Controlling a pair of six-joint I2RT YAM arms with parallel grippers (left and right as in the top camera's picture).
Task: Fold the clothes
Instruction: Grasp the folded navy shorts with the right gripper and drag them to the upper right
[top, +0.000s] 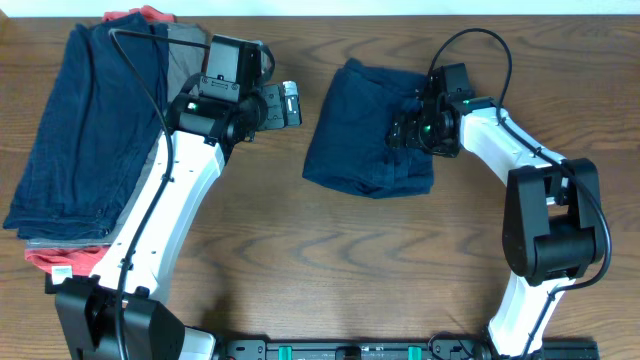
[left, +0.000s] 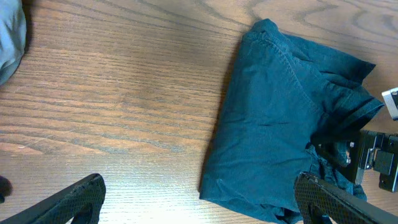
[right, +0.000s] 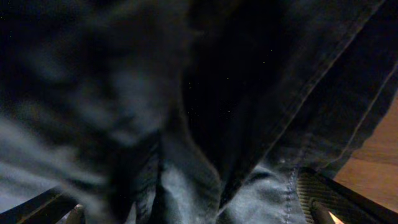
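Right gripper (right: 193, 208): fingers apart, low over the right edge of the folded navy shorts (top: 360, 130), clamping nothing. It is judged to be leaving the fold undisturbed. The shorts lie flat mid-tabletop (top: 260, 250). Left gripper (left: 199, 200): fingers apart, empty, hovering just left of the shorts. Farther left lies the stack of clothes (top: 70, 140), navy over grey and orange-red. The left arm (top: 170, 200) stands between shorts and stack.

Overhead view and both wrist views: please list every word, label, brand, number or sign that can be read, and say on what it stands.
No text can be read in any view.
Pale tag on the orange-red garment: too small to read.
Folded navy shorts: no print visible.
Right wrist view: dark and blurred, nothing legible.
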